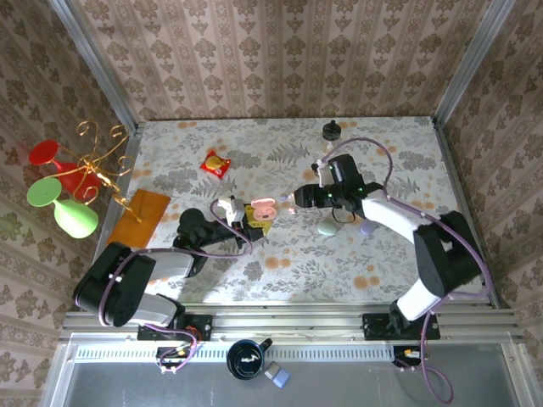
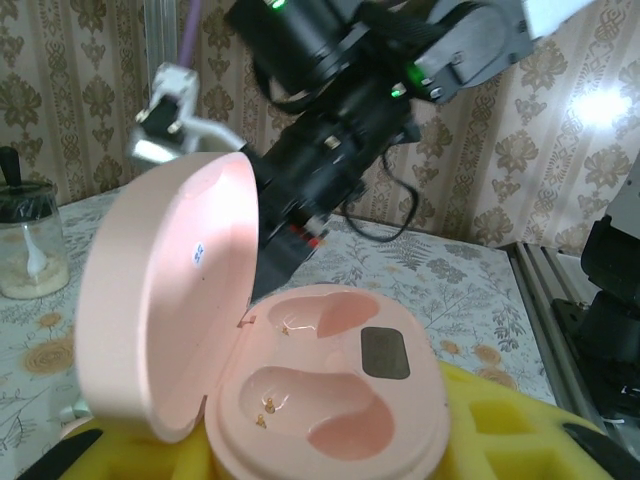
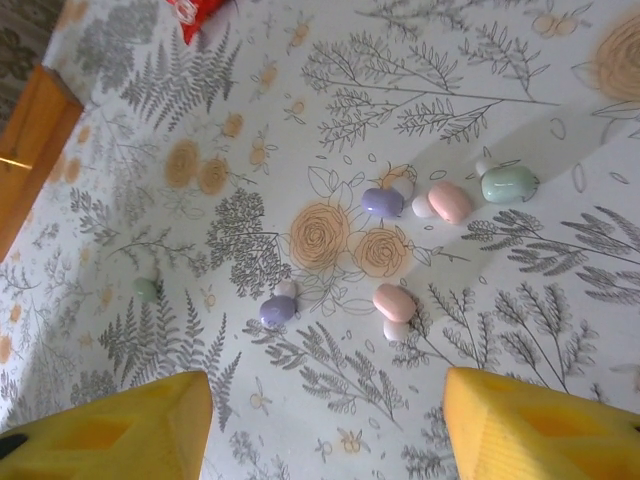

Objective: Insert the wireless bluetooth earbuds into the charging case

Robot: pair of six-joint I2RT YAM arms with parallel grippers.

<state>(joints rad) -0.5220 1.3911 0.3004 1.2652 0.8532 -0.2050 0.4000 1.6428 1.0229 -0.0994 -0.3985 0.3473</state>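
Right hand point(image 3: 325, 420), wrist view: the two yellow fingertips point(image 3: 120, 425) stand far apart with nothing between them, above the floral worktop point(image 3: 520, 60). In the top view the right hand hangs just right of the charging case point(image 1: 264, 207), the landmark for all places below.

The wireless bluetooth earbuds point(image 3: 393, 302) lie loose on the worktop under the right hand, hence to the right of the case and apart from it. Two pink, two lilac and two mint bodies are seen, most with a whitish tip, none touching the hand.

Handling, as judged: each bud is very light, hard-shelled, rounded and smooth, so it will likely skid or roll from a pad that meets it off-centre. The soft tip offers no firm hold. The best purchase is across the broad coloured body, pads on its two long flanks, closing slowly and lightly. The pink bud nearest the fingertips lies clear of its neighbours and matches the case in colour.

Charging case, left wrist view: pink, lid raised open, both moulded wells bare, small contact pins showing.

Left hand point(image 1: 251, 217): its yellow pads point(image 2: 500, 420) bracket the base of the case and appear to clamp it, wells facing up. Each well is shaped to one bud, so orientation at entry will matter.
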